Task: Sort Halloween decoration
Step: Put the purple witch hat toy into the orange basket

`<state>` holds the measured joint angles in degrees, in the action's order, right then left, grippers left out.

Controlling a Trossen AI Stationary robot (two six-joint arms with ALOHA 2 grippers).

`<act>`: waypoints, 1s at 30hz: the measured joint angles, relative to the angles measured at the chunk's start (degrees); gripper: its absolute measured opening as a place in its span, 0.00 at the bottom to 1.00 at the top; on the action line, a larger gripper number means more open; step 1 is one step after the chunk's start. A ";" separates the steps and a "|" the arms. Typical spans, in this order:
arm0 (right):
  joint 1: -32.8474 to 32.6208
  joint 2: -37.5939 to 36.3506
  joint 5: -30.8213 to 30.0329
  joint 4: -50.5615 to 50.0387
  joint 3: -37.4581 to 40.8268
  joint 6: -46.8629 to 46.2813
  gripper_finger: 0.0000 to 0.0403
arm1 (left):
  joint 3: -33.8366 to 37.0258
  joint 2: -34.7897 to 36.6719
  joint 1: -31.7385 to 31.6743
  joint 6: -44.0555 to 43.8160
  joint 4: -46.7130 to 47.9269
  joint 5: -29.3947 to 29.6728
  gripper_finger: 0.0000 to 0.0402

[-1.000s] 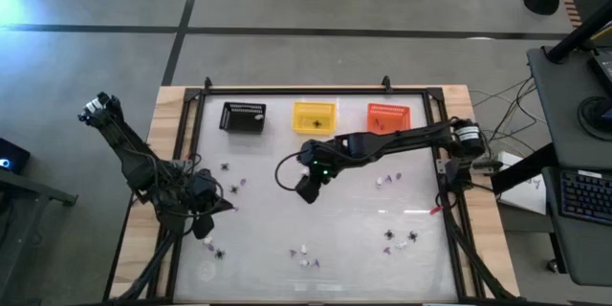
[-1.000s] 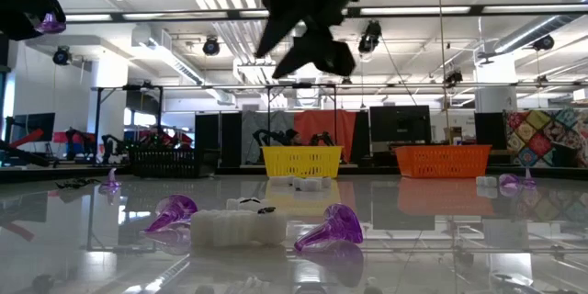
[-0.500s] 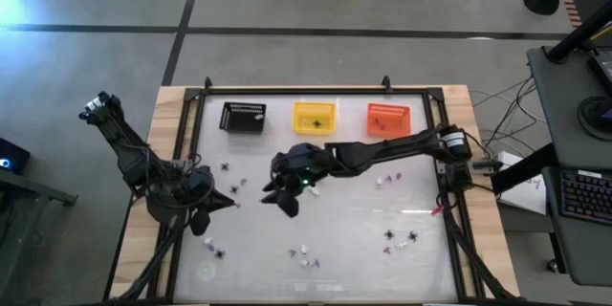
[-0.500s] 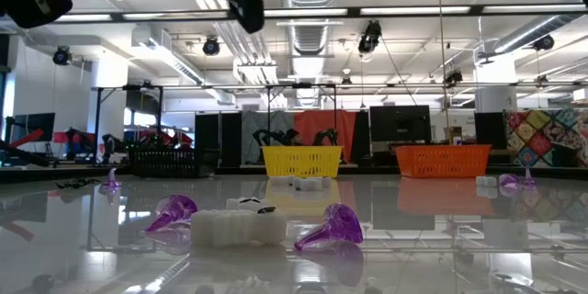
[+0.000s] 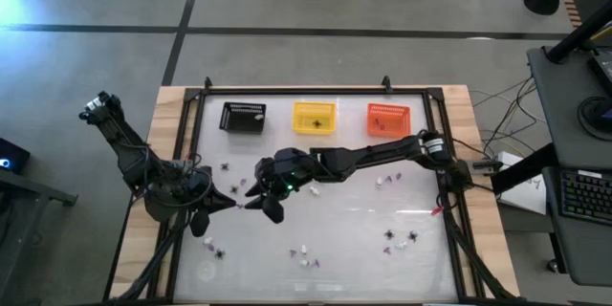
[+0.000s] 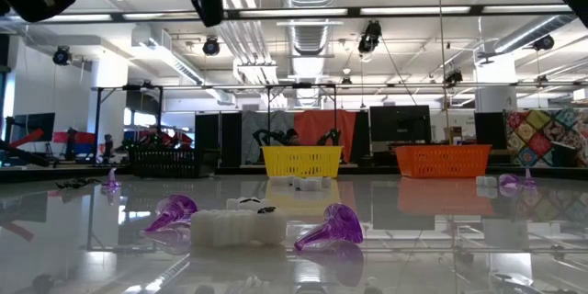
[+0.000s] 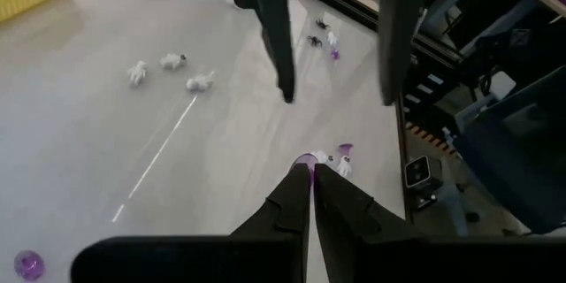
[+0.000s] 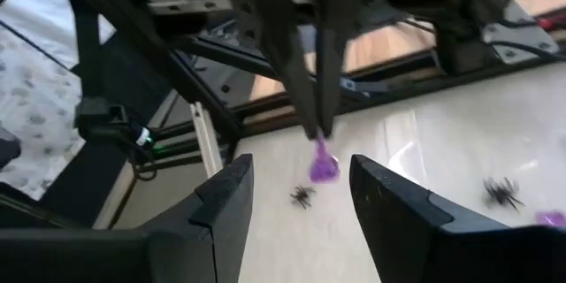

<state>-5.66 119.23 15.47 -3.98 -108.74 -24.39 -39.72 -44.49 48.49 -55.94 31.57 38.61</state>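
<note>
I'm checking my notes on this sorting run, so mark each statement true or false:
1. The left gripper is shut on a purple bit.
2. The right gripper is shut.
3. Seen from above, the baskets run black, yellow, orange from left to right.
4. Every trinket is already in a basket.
1. True: the left gripper pinches a purple bit.
2. False: the right gripper is open, close to the left one.
3. True: black basket, yellow basket, orange basket.
4. False: white bits and others lie loose on the table.
</note>
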 joint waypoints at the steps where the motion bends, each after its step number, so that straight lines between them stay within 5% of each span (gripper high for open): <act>1: -0.03 0.63 0.02 -0.06 -1.14 0.20 0.45 | 0.00 -0.02 0.00 0.00 -0.05 -0.01 0.00; 9: -1.17 5.59 0.13 -4.68 -9.17 2.04 0.45 | 0.00 -0.02 0.00 1.30 -1.61 0.32 0.00; 30: -1.21 5.72 -2.01 -4.69 -9.41 1.74 0.45 | 0.00 0.07 -0.02 7.34 -8.11 0.55 0.00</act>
<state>-6.87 124.95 13.46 -8.67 -118.15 -22.65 -39.72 -44.42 48.47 -48.60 23.46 39.16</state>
